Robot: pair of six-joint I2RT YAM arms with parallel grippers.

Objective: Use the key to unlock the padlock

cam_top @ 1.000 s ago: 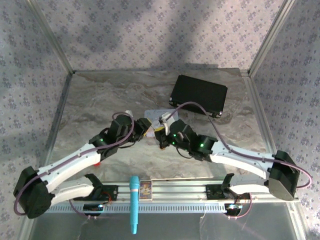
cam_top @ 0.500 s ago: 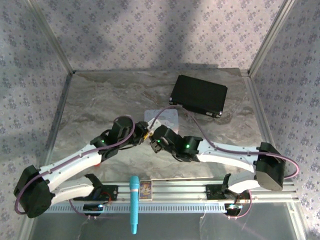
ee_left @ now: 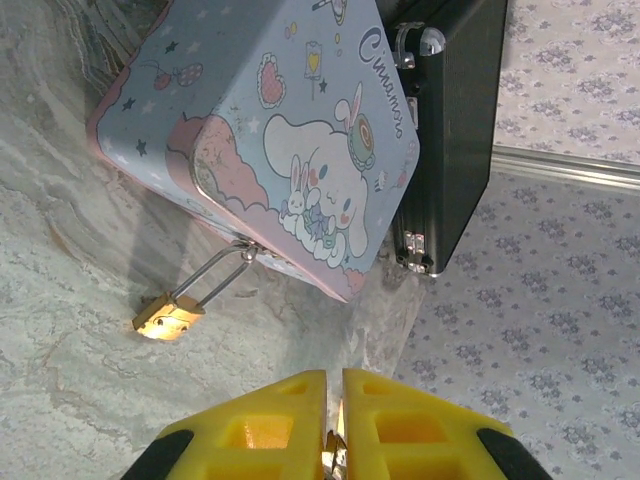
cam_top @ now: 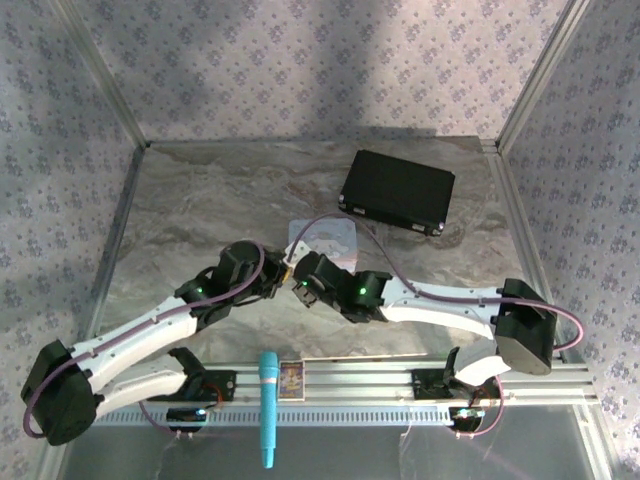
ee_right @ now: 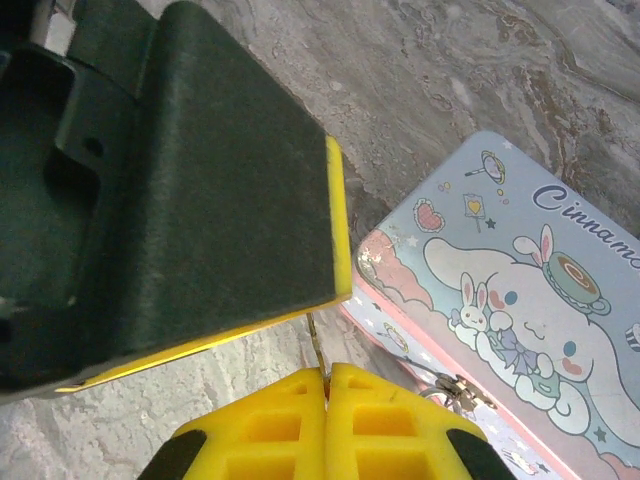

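Just near of the tin [cam_top: 325,233], your right gripper [ee_right: 327,370] has swung left to meet the left gripper [ee_left: 334,375]. Both look pinched on the key [ee_right: 314,342], probably a regrasp. The padlock [ee_left: 168,317] lies untouched, hooked to the tin's latch.

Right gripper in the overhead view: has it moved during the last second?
Yes. The right gripper has shifted left and toward the near edge of the table, ending farther from the black case, which has stayed put.
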